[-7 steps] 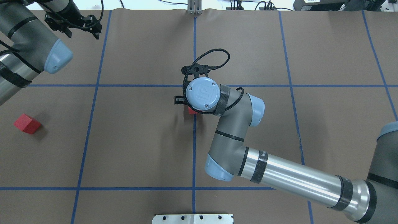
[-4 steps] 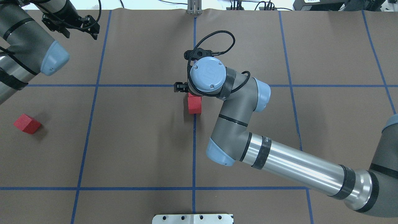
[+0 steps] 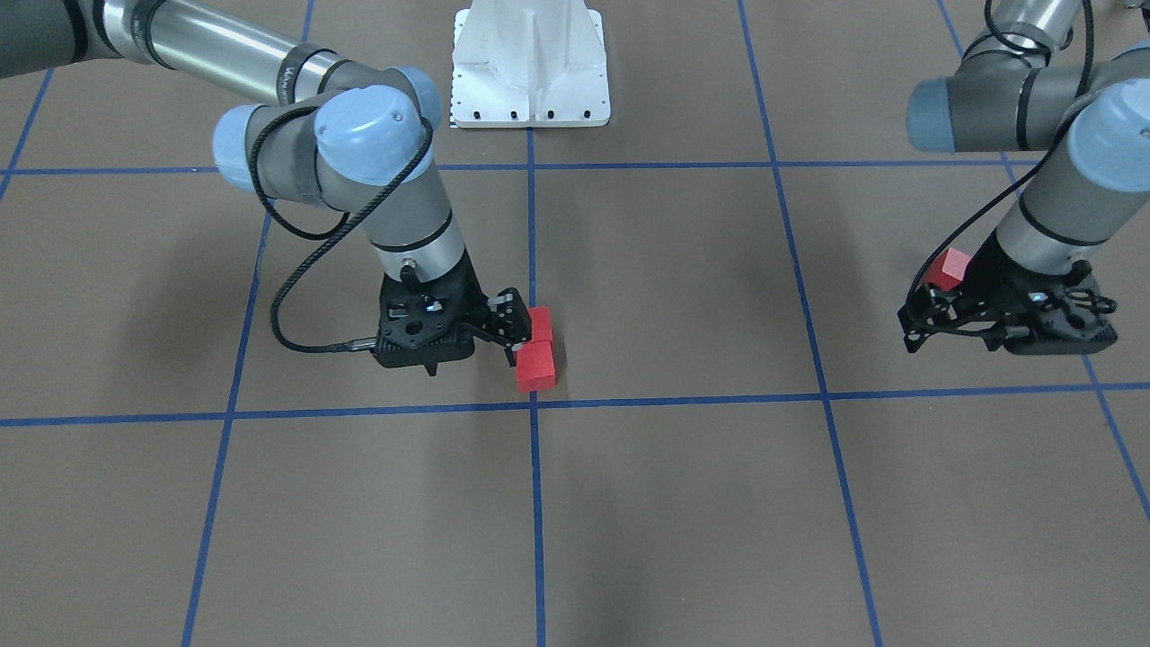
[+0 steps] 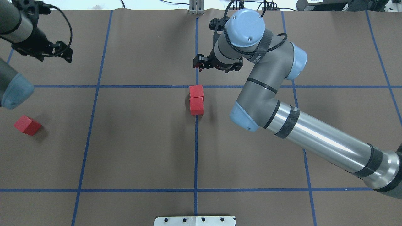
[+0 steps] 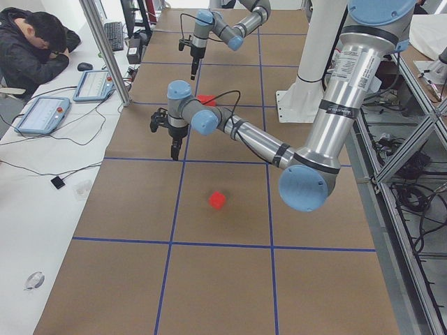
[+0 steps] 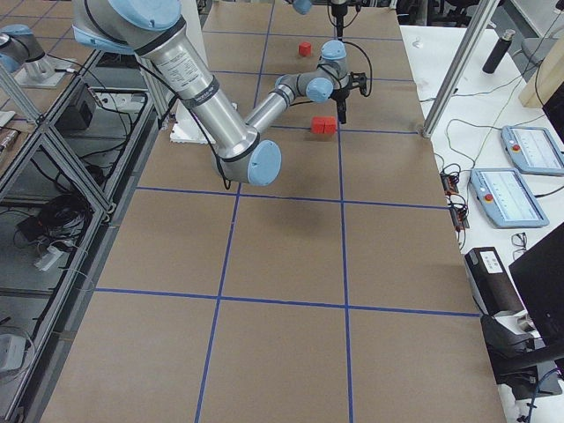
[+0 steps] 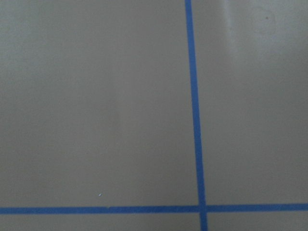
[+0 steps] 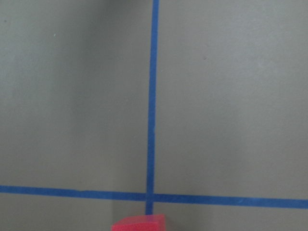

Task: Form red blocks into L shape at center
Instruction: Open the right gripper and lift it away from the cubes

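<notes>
Two red blocks (image 4: 196, 92) (image 4: 196, 105) lie touching in a line along the blue tape, just on the robot's side of the center crossing (image 4: 196, 86). They also show in the front view (image 3: 536, 346). The third red block (image 4: 27, 125) lies far off to the left and shows in the front view (image 3: 950, 267) behind the left arm. My right gripper (image 4: 217, 66) is open and empty, raised just beyond the crossing; in the front view (image 3: 469, 346) it stands beside the pair. My left gripper (image 4: 44, 54) is open and empty at the far left. The right wrist view shows the crossing (image 8: 150, 196) and a block's top edge (image 8: 139, 224).
A white mounting plate (image 4: 194, 220) sits at the near table edge. A metal post (image 4: 196, 7) stands at the far edge. The right arm's forearm (image 4: 314, 144) spans the right half of the table.
My right gripper has let go of a block next to the first one and has risen and moved to the far side of the crossing. The left gripper has shifted left and nearer.
</notes>
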